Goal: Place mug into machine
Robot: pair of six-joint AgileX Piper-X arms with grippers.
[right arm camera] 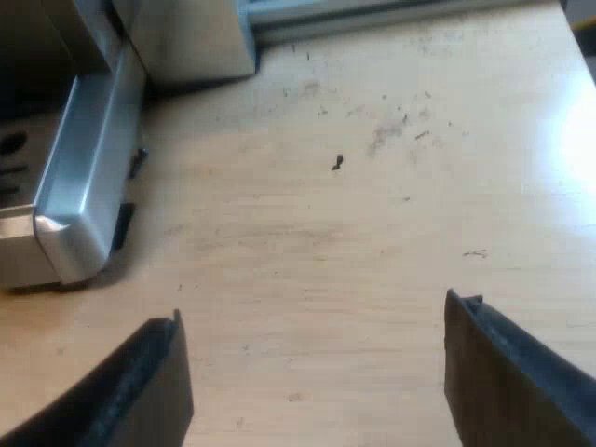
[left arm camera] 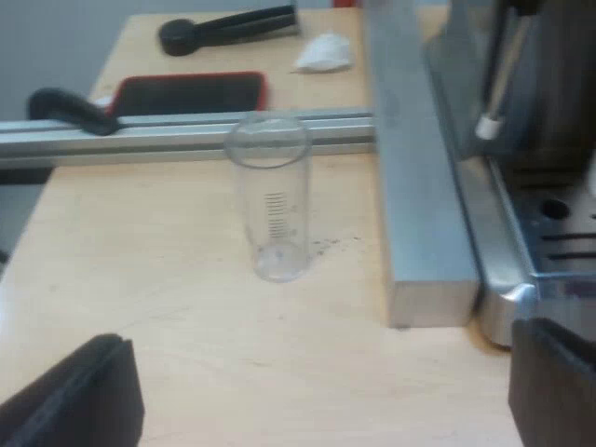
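Left gripper (left arm camera: 317, 335) and right gripper (right arm camera: 315, 312) hang wide and empty above the table (right arm camera: 372, 214). A measuring glass (left arm camera: 272, 200) stands at twelve o'clock of the left gripper, the machine (left arm camera: 521, 233) at two. We cannot tell where the mug is. In our judgement, the next move calls for finding and grasping it.

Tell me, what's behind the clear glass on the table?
A metal rail runs behind the glass. Past it lie a black mat with a red edge and a dark tool. The rail covers the mat's near edge.
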